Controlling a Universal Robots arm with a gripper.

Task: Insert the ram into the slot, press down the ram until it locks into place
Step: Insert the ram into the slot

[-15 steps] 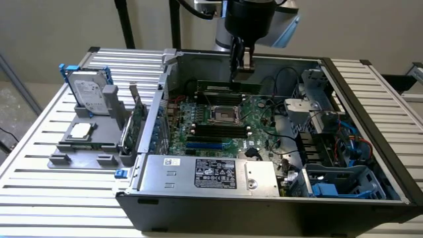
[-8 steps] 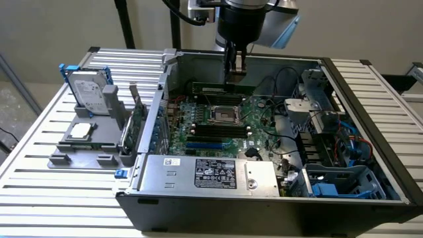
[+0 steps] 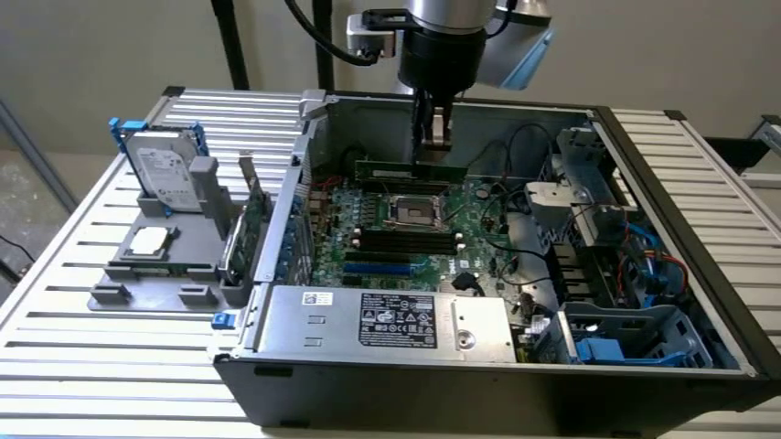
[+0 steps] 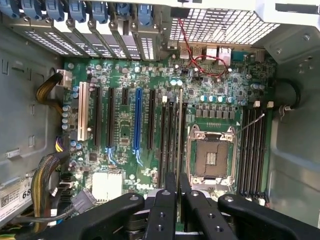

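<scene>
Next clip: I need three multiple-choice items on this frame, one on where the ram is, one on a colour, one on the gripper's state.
1. Where is the ram?
A. Lying on the grey tray.
B. Held above the motherboard inside the open case.
C. On the slatted table.

2. What colour is the ram's board?
A. Green.
B. Red.
C. White.

3. How is the gripper?
A. Open, clear of everything.
B. Shut on a cable.
C. Shut on the ram.

Answers:
1 B: the stick hangs under the gripper, over the board, within the case walls.
2 A: its face shows green in the exterior view.
3 C: the fingers clamp the stick, seen edge-on between them in the wrist view.
</scene>
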